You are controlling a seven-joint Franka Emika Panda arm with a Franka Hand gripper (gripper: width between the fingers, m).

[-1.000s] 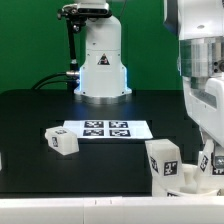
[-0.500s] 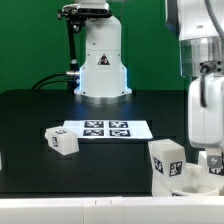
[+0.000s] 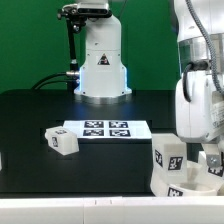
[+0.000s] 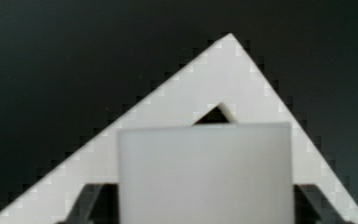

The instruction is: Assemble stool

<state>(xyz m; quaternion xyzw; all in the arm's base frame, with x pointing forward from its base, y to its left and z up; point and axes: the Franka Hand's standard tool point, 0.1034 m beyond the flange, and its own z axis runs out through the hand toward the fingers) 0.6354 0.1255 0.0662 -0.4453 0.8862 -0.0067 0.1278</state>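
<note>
In the wrist view a white blocky stool leg (image 4: 206,170) fills the space between my dark fingers (image 4: 98,204), and my gripper (image 4: 202,206) is shut on it. A white triangular shape lies behind it on the black table. In the exterior view my gripper (image 3: 209,157) hangs low at the exterior view's right, mostly hidden by the arm. Beside it a tagged leg (image 3: 167,154) stands upright on the round white seat (image 3: 188,184) at the front right. Another loose leg (image 3: 60,141) lies on the table at the exterior view's left.
The marker board (image 3: 106,129) lies flat mid-table beside the loose leg. The white robot base (image 3: 101,62) stands at the back centre with cables to its left. The table's front edge runs just below the seat.
My hand has turned clearly, almost in place, and still hangs over the seat. The upright tagged leg has shifted slightly right.
</note>
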